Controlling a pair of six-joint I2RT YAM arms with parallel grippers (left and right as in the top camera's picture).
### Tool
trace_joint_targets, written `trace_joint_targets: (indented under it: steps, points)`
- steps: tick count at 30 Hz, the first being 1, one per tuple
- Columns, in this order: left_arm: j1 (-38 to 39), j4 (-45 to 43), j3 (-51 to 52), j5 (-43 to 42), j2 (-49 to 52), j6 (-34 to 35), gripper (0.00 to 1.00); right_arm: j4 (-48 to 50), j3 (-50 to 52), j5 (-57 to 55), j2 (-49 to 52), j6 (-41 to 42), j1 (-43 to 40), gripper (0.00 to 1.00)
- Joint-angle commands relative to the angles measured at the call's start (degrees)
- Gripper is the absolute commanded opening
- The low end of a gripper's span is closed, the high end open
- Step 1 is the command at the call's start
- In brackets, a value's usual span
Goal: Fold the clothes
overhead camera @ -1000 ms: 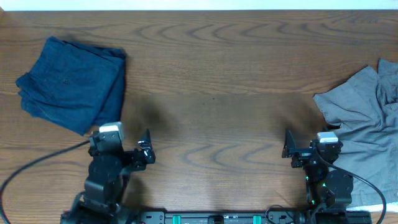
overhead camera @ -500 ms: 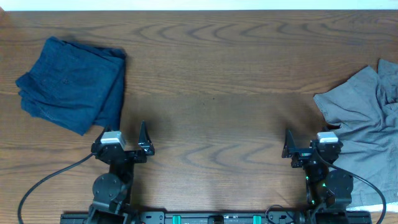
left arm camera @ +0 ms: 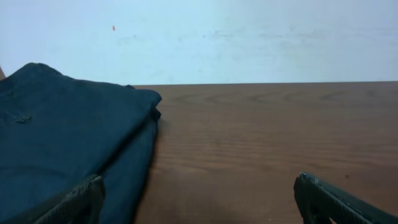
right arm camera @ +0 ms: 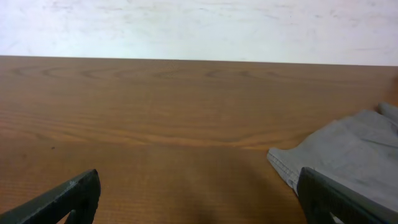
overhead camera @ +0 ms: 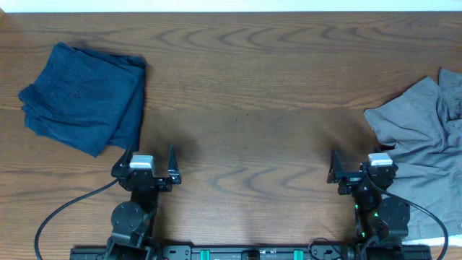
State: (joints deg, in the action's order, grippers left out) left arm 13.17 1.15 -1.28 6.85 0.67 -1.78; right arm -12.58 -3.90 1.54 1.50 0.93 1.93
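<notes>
Overhead: folded dark navy-blue fabric shorts [overhead camera: 83,97] lie on the brown wooden table [overhead camera: 245,79], ahead and left of the left gripper [overhead camera: 150,154]. A rumpled light grey fabric garment [overhead camera: 419,141] spreads just right of the right gripper [overhead camera: 362,157].

Left wrist: the fingers [left arm camera: 65,202] are spread wide and empty, with the shorts' layered folded edge just ahead of the left finger.

Right wrist: the fingers [right arm camera: 65,196] are likewise parted and empty. The grey garment's stitched hem lies ahead-right.

Brown wood-grain table [overhead camera: 245,87], pale wall [left arm camera: 249,37] behind it
</notes>
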Motion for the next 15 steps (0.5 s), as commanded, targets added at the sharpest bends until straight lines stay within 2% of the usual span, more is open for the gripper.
trace_joint_targets:
  steps: [1, 8, 15]
  points:
    - [-0.4, 2.5, 1.0, -0.6, -0.6, -1.0, 0.98, -0.5, -0.1, 0.2, 0.1, -0.8, -0.4, 0.99]
    - [-3.2, 2.5, 1.0, -0.6, -0.6, -1.0, 0.98, -0.5, -0.1, 0.2, 0.1, -0.8, -0.4, 0.99]
    - [-9.8, 2.5, 1.0, -0.6, -0.6, -1.0, 0.98, -0.5, -0.1, 0.2, 0.1, -0.8, -0.4, 0.99]
